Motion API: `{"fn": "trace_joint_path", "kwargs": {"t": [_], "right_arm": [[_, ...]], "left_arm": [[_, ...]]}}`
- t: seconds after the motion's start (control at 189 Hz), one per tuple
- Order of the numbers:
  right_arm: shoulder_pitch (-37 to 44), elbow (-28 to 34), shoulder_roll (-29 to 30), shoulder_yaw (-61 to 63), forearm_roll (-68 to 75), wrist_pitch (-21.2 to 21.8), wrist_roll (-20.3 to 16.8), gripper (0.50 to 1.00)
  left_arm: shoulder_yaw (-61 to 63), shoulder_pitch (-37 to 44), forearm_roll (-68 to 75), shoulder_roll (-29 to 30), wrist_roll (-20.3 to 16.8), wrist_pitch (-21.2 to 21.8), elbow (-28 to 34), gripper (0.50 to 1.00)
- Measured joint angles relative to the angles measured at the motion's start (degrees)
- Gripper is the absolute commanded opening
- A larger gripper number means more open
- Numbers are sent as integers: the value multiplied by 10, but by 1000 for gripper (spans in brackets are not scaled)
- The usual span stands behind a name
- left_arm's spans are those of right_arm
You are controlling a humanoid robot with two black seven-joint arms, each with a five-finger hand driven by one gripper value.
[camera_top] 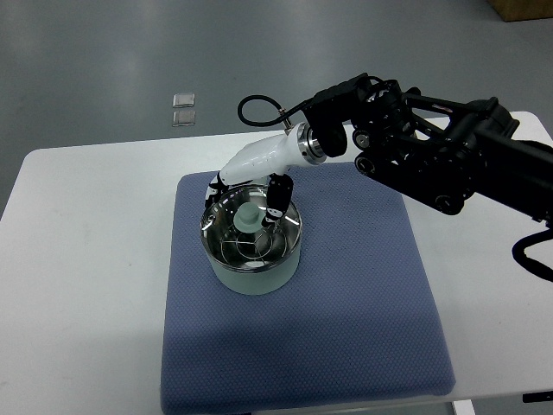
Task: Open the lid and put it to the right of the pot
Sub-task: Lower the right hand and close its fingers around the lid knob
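Centrally, one pot stands on a blue mat, slightly left of the frame's middle. It is round, with a pale outer wall and a shiny metal rim. One glass lid sits on its top, closed, with a pale knob at the centre; what the pot holds cannot be told through the glass.

One arm is in view: the right arm, black and jointed, enters from the right edge and crosses the upper right of the frame, ending in a white forearm shell. Its robot hand hangs over the lid, dark fingers reaching down beside the knob on its right, with another finger at the lid's upper-left rim. The fingers are not clamped on the knob, merely near it.

The mat lies on a white table, covering its middle. On the grey floor in the upper left lie two small clear squares, one above the other.
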Motion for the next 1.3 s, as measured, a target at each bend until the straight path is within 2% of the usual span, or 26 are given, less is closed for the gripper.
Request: {"fn": "trace_joint_path", "kwargs": {"t": [0.275,0.428,0.608,0.745,0.998,1.104,1.3], "right_arm": [[-3,0,0,0,0,0,0,791],[-3,0,0,0,0,0,0,727],[-5,0,0,0,0,0,0,721],[-6,0,0,0,0,0,0,695],[-7,0,-2,0,1,0,1,695],[-7,0,-5,0,2,0,1,660],[-7,0,-6,0,2,0,1,633]], "left_arm": [[0,0,0,0,0,0,0,1000],[0,0,0,0,0,0,0,1000],[0,0,0,0,0,0,0,1000],[0,0,0,0,0,0,0,1000],[0,0,0,0,0,0,0,1000],[0,0,0,0,0,0,0,1000],[0,0,0,0,0,0,0,1000]]}}
